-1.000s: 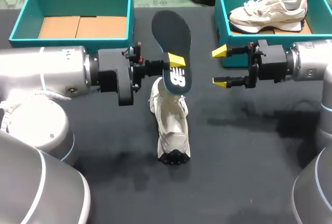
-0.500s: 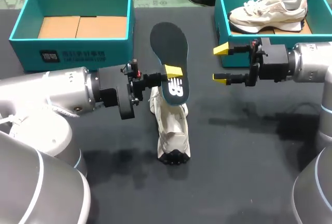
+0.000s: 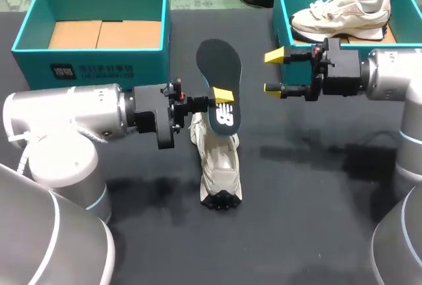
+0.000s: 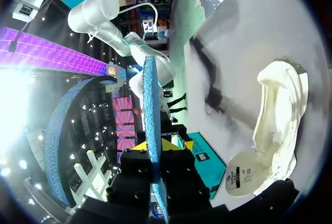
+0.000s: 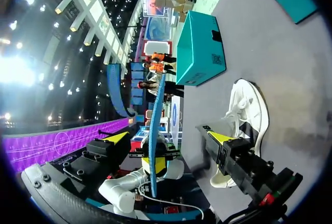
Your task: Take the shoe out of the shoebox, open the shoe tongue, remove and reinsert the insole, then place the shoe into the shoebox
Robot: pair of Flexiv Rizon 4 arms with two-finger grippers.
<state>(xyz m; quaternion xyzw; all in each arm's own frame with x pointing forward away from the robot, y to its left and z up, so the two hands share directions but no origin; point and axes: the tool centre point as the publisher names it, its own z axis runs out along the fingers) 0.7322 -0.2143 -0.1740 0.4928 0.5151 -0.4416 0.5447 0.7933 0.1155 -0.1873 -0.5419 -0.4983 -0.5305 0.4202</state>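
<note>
Shoe count first: in the head view you have two shoes, two teal shoeboxes, one insole and two grippers. The shoe (image 3: 221,166) that matters lies on the dark table (image 3: 316,212), outside both boxes. It is cream-white, with its dark-tipped heel toward the robot and its toe end away. Above that toe end the insole (image 3: 221,74) stands on end, dark with a white mark low down. You cannot tell whether its lower end touches the shoe. Your left gripper (image 3: 221,98) comes in from the shoe's left and is clamped on the insole's lower part. Your right gripper (image 3: 273,72) hangs off to the shoe's right, fingers spread, nothing between them. Beyond the shoe to its left sits the left shoebox (image 3: 92,67), with a brown cardboard floor. Beyond it to the right, the right shoebox (image 3: 282,24) holds the second shoe (image 3: 339,16), showing its side.

In the left wrist view the insole (image 4: 149,105) shows edge-on as a thin blue strip pinched between the yellow tips of the left gripper (image 4: 155,145). The shoe (image 4: 280,120) lies on the table beside the strip, its opening gaping.

In the right wrist view the right gripper (image 5: 168,137) has its fingers wide apart and bare. Ahead of them the insole (image 5: 157,105) stands edge-on, with the shoe (image 5: 251,112) near it and the left shoebox (image 5: 199,53) past the shoe.
</note>
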